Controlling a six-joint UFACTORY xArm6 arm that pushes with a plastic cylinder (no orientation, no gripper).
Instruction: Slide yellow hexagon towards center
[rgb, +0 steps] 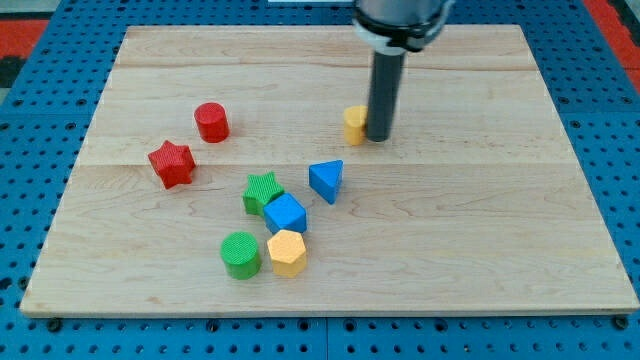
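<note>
The yellow hexagon (287, 252) sits near the view's bottom, below the board's middle, touching the blue cube (286, 214) above it and next to the green cylinder (240, 254) on its left. My tip (379, 138) stands far up and to the right of the hexagon, right against another yellow block (354, 123), which it partly hides so its shape cannot be made out.
A green star (262, 191) touches the blue cube's upper left. A blue triangle (326, 180) lies just right of them. A red star (172, 164) and a red cylinder (211, 122) sit at the left. The wooden board (500, 200) lies on a blue pegboard.
</note>
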